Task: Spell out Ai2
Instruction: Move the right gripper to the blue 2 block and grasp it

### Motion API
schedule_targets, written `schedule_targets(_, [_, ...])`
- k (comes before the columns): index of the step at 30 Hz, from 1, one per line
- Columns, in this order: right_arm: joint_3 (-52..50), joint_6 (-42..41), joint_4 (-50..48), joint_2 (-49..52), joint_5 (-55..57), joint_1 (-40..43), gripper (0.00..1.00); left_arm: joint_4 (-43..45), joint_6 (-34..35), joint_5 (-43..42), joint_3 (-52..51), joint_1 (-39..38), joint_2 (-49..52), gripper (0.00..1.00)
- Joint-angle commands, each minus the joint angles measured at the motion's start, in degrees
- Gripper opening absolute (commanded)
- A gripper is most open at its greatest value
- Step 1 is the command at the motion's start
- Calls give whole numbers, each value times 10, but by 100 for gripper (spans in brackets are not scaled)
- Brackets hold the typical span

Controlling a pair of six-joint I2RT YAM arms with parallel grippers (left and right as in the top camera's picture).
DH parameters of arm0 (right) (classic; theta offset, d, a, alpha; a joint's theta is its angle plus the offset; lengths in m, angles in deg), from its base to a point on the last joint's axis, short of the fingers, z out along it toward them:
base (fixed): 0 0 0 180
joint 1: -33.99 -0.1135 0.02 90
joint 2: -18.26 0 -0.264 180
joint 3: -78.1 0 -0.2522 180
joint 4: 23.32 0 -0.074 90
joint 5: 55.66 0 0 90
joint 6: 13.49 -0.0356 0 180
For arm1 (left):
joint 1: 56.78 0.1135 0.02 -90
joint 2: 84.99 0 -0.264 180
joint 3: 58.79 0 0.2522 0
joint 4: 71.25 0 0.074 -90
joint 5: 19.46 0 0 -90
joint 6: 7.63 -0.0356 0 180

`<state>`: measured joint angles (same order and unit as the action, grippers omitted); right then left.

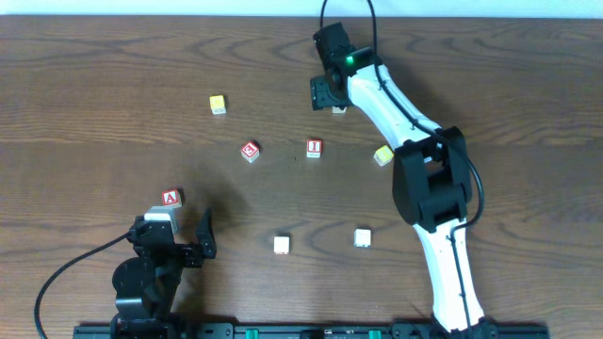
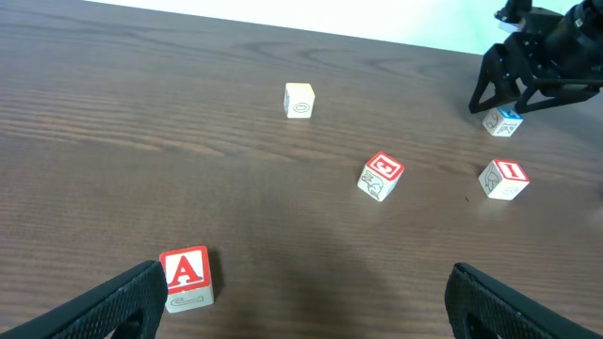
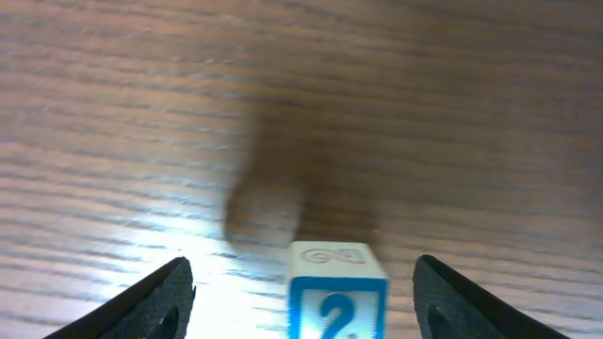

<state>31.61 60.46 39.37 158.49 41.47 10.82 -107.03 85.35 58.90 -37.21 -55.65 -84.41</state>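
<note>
Far beyond the I block (image 1: 315, 148) on the wooden bench (image 1: 113, 75), the right tool (image 3: 301, 266) hangs spread wide around the blue 2 block (image 3: 336, 294), its fingers (image 3: 160, 299) standing clear of the block on either side. The 2 block rests flat on the bench, its numeral facing the right wrist camera. Well to the left of the I block and nearer the robot, the left tool (image 2: 306, 278) is likewise spread wide and holds nothing. The red A block (image 2: 186, 278) sits just beside its left finger; whether the two touch cannot be told. Just left of the I block lies a red-faced block (image 1: 250, 151) whose character is unreadable. A yellow block (image 1: 382, 155) lies near the I block's right side, and a second yellow block (image 1: 218, 104) sits farther left and beyond. A white block (image 1: 282, 245) and another white block (image 1: 363, 237) lie nearer the robot than the I block.
</note>
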Motion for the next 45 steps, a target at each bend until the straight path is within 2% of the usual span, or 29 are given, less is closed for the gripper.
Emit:
schedule_targets(1, [4,14,0,20,0,-7,74,0,2,2,-12,3,-3,95])
schedule_targets(6, [4,14,0,22,15,-5,73,0,2,2,-12,3,-3,95])
schedule_targets(11, [3,14,4,23,19,-2,66,0,2,2,-12,3,-3,95])
schedule_targets(16, [2,14,8,24,19,-1,66,0,2,2,-12,3,-3,95])
schedule_targets(18, [2,14,8,24,19,0,62,0,2,2,-12,3,-3,95])
schedule_targets(23, [2,14,12,24,19,0,41,-1,2,2,-12,3,-3,95])
schedule_targets(30, [2,13,17,24,19,0,40,0,2,2,-12,3,-3,95])
schedule_targets(45, [3,14,37,18,18,-1,20,0,2,2,-12,3,-3,96])
